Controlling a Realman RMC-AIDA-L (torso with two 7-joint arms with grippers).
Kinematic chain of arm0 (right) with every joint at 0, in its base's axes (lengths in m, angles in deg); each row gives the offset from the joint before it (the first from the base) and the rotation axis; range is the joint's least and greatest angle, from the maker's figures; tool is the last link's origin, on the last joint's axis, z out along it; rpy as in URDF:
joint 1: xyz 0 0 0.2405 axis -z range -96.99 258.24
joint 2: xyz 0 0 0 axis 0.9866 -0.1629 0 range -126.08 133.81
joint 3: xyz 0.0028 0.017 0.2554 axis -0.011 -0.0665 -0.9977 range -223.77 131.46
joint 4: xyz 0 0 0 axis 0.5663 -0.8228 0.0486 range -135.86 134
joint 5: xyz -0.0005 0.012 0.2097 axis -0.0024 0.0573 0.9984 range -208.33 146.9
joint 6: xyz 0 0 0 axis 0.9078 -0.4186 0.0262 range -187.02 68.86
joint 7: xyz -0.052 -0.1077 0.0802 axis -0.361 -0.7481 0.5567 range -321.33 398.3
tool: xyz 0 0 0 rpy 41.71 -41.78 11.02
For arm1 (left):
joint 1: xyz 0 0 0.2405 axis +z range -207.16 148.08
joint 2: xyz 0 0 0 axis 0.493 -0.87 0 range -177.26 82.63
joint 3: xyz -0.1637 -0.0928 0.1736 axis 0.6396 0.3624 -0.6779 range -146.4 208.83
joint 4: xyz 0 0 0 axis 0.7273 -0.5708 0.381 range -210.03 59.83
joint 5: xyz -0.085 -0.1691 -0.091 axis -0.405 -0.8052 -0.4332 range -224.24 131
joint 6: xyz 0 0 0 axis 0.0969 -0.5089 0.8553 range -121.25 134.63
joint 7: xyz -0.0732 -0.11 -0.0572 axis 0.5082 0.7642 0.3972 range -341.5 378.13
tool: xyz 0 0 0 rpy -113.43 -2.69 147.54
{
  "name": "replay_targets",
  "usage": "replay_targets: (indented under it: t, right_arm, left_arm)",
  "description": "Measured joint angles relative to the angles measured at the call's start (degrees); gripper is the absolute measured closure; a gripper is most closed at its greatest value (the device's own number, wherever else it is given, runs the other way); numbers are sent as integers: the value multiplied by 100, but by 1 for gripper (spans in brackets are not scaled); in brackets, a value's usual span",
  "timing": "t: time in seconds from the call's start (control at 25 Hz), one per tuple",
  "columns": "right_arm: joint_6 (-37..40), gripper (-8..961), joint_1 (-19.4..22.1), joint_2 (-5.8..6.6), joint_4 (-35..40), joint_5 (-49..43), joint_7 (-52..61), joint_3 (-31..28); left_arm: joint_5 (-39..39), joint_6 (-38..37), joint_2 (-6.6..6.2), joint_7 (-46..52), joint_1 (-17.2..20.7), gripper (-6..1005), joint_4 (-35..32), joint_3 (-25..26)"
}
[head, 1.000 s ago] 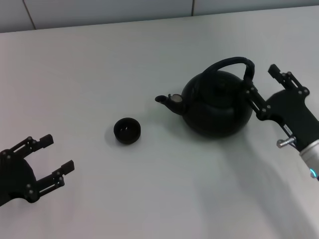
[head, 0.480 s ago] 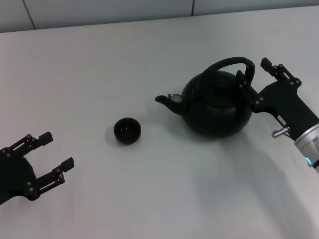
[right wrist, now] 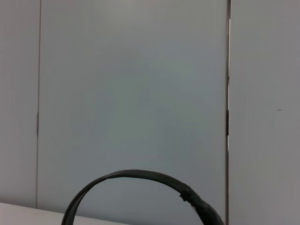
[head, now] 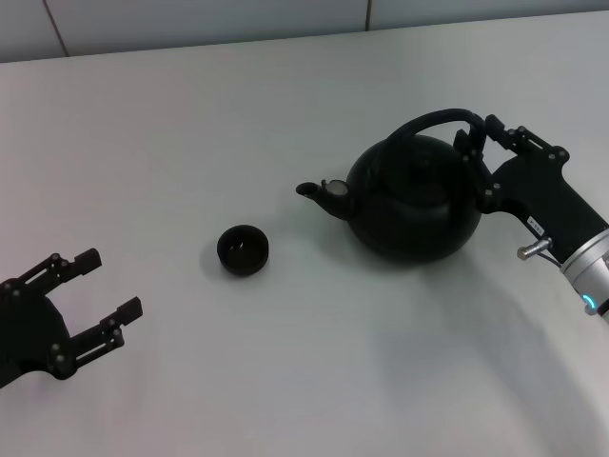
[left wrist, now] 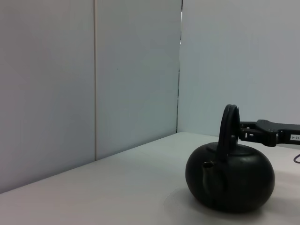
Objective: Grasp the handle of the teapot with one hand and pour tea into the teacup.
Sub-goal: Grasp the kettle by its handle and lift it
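The black teapot (head: 414, 195) stands on the white table, right of centre, its spout pointing left toward the small dark teacup (head: 243, 249). Its arched handle (head: 433, 121) loops over the lid. My right gripper (head: 481, 135) is open at the handle's right end, with one finger on each side of it. The left wrist view shows the teapot (left wrist: 229, 183), the handle (left wrist: 228, 126) and my right gripper (left wrist: 243, 132) at the handle. The right wrist view shows only the handle's arch (right wrist: 136, 176). My left gripper (head: 112, 282) is open and empty at the lower left.
The white table (head: 285, 114) runs back to a pale panelled wall (head: 190, 19). Bare table lies between the teacup and the teapot's spout.
My right gripper has moved left and up onto the handle's right end, and its fingers now straddle the handle. The teapot, teacup and left gripper have not moved.
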Motion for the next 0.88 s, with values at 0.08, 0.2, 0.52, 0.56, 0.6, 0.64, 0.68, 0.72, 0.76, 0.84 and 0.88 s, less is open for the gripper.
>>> replay_targets:
  t: [0.08,0.2,0.52,0.56,0.6,0.64,0.68,0.72,0.76,0.84,0.88]
  right_arm:
    - [-28,528,-5,0,27,-40,76,2]
    - [-63,589,-19,0,31,-49,95,4]
    - [-74,825,-54,-5,5,-49,102,1]
    - [-73,860,-56,-6,3,-49,102,-8]
    - [-70,861,-58,-7,2,-49,102,-23]
    - [-55,863,-58,-8,2,-47,103,-41]
    - [-47,864,-60,-10,0,-41,103,-52]
    - [-33,866,-64,-13,0,-32,108,-64]
    - [-9,867,-75,-14,2,-19,123,-80]
    - [26,867,-135,-15,12,-10,197,-141]
    - [38,867,-184,-15,17,-9,242,-178]
  left_arm:
    - [-2,-7,0,2,0,230,0,23]
    - [-5,-17,0,8,0,230,0,34]
    - [-7,-24,0,19,-4,231,0,39]
    - [-9,-24,0,19,-4,231,0,42]
    - [-11,-24,2,19,-4,231,0,43]
    - [-13,-24,4,19,-5,231,0,43]
    - [-14,-23,7,18,-5,231,0,42]
    - [-15,-22,8,17,-6,231,2,43]
    - [-17,-20,8,15,-7,231,5,43]
    - [-27,-20,9,4,-9,231,25,43]
    - [-33,-19,9,-1,-11,231,36,42]
